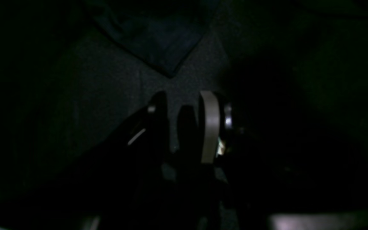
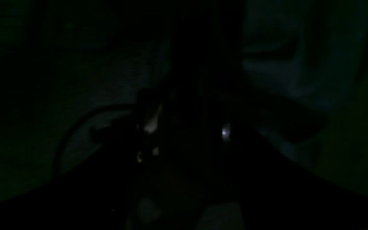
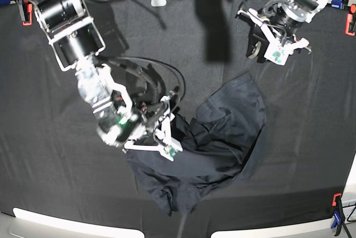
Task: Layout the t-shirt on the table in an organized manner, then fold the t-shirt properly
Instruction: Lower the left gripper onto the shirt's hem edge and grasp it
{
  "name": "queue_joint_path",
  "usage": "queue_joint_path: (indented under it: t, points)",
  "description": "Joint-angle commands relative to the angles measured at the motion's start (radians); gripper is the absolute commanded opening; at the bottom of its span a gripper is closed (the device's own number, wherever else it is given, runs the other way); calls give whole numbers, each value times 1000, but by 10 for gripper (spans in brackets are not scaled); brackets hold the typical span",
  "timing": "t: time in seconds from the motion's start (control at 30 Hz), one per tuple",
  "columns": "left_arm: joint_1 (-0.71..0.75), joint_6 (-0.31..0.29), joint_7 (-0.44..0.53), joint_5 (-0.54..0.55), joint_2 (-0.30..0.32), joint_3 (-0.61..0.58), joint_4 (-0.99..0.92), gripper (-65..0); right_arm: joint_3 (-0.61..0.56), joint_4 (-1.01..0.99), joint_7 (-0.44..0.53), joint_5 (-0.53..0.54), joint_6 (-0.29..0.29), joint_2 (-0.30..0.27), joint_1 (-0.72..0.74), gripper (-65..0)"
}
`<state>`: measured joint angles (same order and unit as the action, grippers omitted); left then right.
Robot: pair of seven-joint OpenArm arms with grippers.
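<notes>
— How far along?
— Hardly begun. The t-shirt (image 3: 214,143) lies crumpled at five o'clock on the counter (image 3: 44,165); right fingers (image 3: 167,129) over its edge, state unclear; left fingers (image 1: 184,110) slightly apart, empty, at one o'clock.
</notes>
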<state>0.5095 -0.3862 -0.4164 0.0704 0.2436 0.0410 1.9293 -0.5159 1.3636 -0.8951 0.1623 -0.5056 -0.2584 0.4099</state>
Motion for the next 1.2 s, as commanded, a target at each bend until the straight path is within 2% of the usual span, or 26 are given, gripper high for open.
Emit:
queue_joint_path:
  t: [0.0, 0.07, 0.17, 0.23, 0.37, 0.6, 0.7, 0.83, 1.0, 1.17]
  points:
    - [0, 5, 28, 8, 3, 3, 16, -500, 0, 13, 43, -32, -10, 0, 33, -437]
    - [0, 5, 28, 8, 3, 3, 16, -500, -13, 1, 86, -84, -6, 0, 34, -492]
    - [0, 5, 28, 8, 3, 3, 16, -500, -36, -47, 146, -157, -6, 1, 34, -650]
    - [0, 5, 27, 8, 3, 3, 16, -500, -47, -95, 205, -224, 0, 0, 37, -650]
    - [0, 5, 27, 8, 3, 3, 16, -500, -47, -135, 311, -299, 82, -6, 61, -650]
    - [0, 5, 27, 8, 3, 3, 16, -500, -46, -136, 323, -299, 195, -8, 202, -650]
    - [0, 5, 27, 8, 3, 3, 16, -500, -46, -163, 360, -356, 226, -8, 253, -650]
    - [1, 5, 27, 8, 3, 3, 16, -500, -46, -344, 457, -419, 299, -8, 334, -650]
    - [3, 5, 27, 8, 3, 3, 16, -500, -46, -668, 605, -421, 412, -2, 480, -650]
    - [3, 5, 27, 8, 3, 3, 16, -500, -46, -858, 627, -421, 440, -8, 608, -650]
